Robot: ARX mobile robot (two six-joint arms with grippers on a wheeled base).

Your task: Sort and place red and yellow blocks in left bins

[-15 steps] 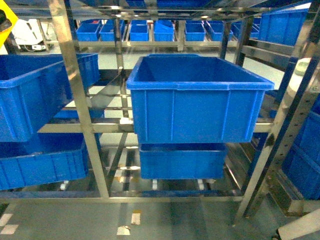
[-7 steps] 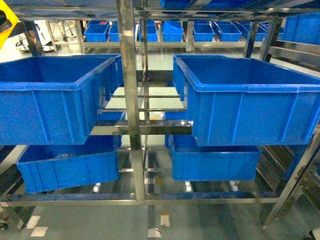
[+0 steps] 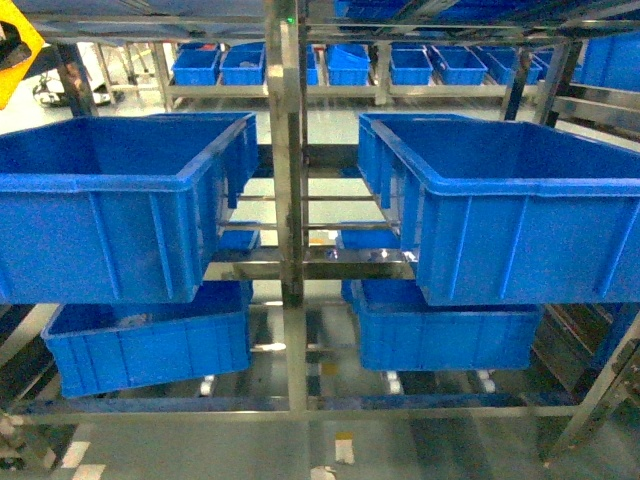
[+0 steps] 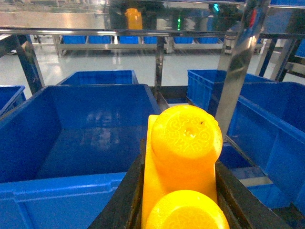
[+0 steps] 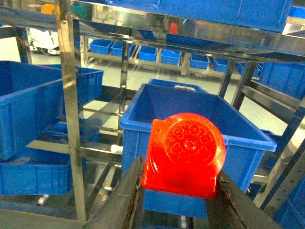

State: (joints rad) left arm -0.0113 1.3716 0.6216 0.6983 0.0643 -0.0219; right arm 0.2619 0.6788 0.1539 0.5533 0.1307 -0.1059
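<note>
A stainless-steel rack filled the room ahead of the robot, its shelves loaded with blue plastic crates above a pale, glossy floor. At the left of the head view an upper left crate sat on its shelf with its inside bare as far as could be seen, and a lower left crate stood beneath it. A shiny upright post divided the rack down the middle, with open air and thin crossbars between the two stacks. To the right sat an upper right crate, its thick rim running past the frame edge, above a lower right crate. Rows of smaller blue bins lined a far shelf.

Only the yellow block and a bit of the left gripper appeared in the head view, at its upper left edge. In the left wrist view, the left gripper was clamped on the yellow block, its dark jaws pressed against both sides, the two round studs facing the camera, held just short of the near rim of a deep blue crate. In the right wrist view, the right gripper was clamped on the red block, single stud toward the lens, in front of another blue crate, with a steel post to its left.
</note>
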